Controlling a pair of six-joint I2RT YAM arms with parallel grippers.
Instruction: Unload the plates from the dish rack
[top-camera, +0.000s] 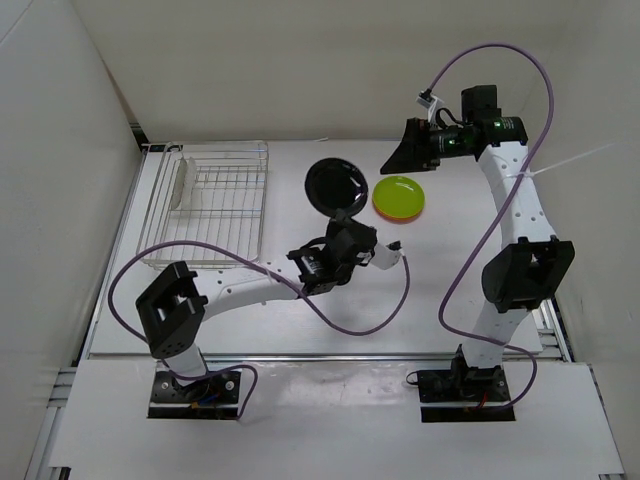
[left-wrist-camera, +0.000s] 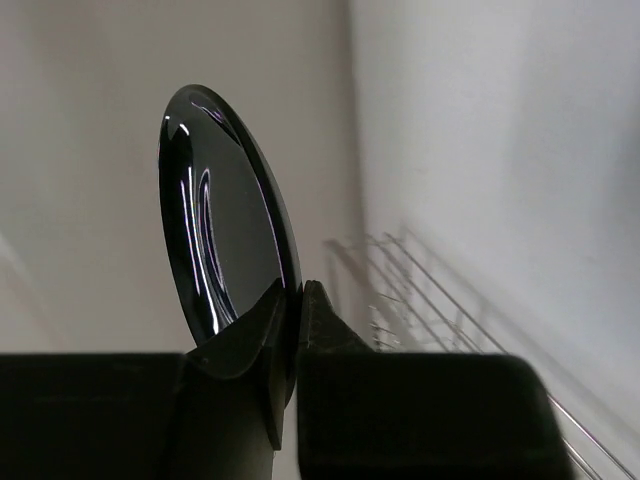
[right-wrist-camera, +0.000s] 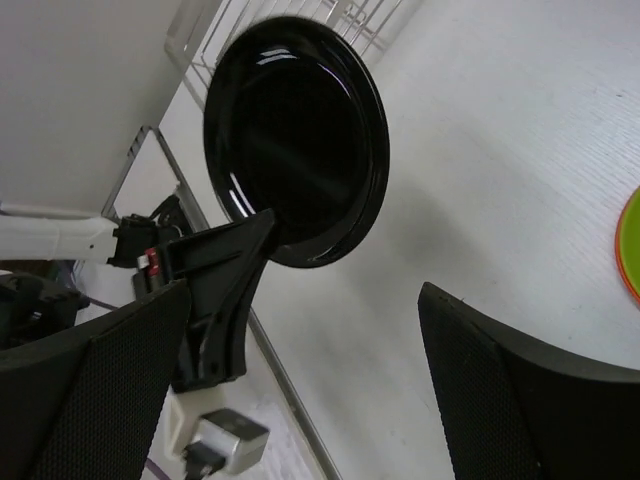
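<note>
Two fingers of the left gripper (left-wrist-camera: 298, 300) pinch the rim of the glossy black plate (left-wrist-camera: 220, 210), held tilted above the table between the dish rack (top-camera: 262, 200) and the lime green plate (top-camera: 400, 195). The likely next move is to hand it over to the right gripper. The right gripper (right-wrist-camera: 305, 300) hangs empty, jaws wide. Only the top view shows the clear plate (top-camera: 183, 185) standing in the rack.

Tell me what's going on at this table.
The left gripper is shut on the rim of the black plate, holding it in the air just right of the dish rack. The green plate lies on the orange plate on the table. The clear plate stands in the rack. The right gripper is open and empty.
</note>
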